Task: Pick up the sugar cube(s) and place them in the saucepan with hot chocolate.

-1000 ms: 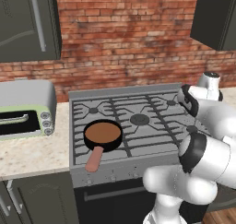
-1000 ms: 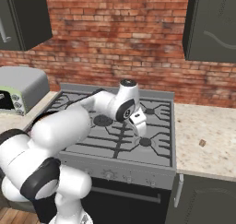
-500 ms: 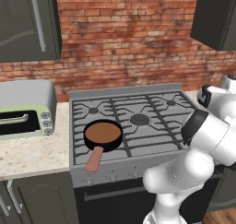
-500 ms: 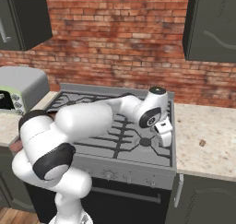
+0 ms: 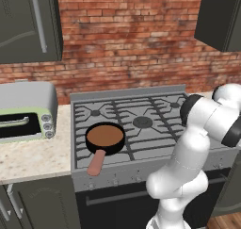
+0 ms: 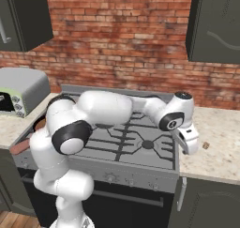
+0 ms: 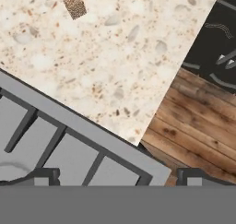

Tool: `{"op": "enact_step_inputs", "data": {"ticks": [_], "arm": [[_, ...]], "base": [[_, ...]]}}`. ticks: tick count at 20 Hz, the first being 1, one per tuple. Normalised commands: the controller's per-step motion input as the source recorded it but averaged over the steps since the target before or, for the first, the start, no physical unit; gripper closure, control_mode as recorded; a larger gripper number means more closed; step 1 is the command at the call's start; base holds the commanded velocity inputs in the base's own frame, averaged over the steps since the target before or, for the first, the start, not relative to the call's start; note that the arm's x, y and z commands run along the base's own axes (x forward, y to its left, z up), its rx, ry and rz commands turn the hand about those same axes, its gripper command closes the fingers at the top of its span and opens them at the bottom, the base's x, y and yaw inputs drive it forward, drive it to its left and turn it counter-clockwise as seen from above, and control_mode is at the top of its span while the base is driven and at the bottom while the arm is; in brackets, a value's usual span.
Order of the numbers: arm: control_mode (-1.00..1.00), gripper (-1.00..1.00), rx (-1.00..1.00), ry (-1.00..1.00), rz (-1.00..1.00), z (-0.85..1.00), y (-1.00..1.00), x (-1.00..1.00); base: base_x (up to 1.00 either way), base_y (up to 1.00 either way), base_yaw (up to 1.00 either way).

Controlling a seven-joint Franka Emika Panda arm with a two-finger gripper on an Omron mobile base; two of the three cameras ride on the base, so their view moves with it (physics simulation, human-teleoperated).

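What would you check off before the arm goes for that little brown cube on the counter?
1. Gripper open and empty: ok, the jaws stand wide apart with nothing between them.
2. Sugar cube found: ok, it lies alone on the speckled counter right of the stove.
3. Gripper over the cube: not ok, it hangs above the stove's right edge, beside the cube; in the hand view the cube sits far from the fingertips.
4. Saucepan with hot chocolate ready: ok, upright on the stove's front left, handle toward the front.
5. Other cubes around: none in sight.
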Motion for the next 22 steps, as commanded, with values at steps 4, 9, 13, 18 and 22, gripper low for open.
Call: {"op": "enact_step_inputs", "data": {"ticks": [4, 9, 13, 18, 22], "arm": [[-1.0, -1.0, 0.0, 0.01, 0.09, -0.01, 0.0, 0.04], [-1.0, -1.0, 0.0, -0.02, 0.15, -0.1, -0.14, 0.31], [-1.0, -1.0, 0.0, 0.0, 0.06, -0.13, -0.42, 0.29], [-1.0, -1.0, 0.03, -0.04, 0.07, -0.13, -0.46, 0.41], [-1.0, -1.0, 0.05, -0.03, 0.04, -0.04, -0.64, 0.42]], "base": [[0.0, 0.0, 0.0], [0.0, 0.0, 0.0], [0.0, 0.0, 0.0], [0.0, 0.0, 0.0], [0.0, 0.0, 0.0]]}}
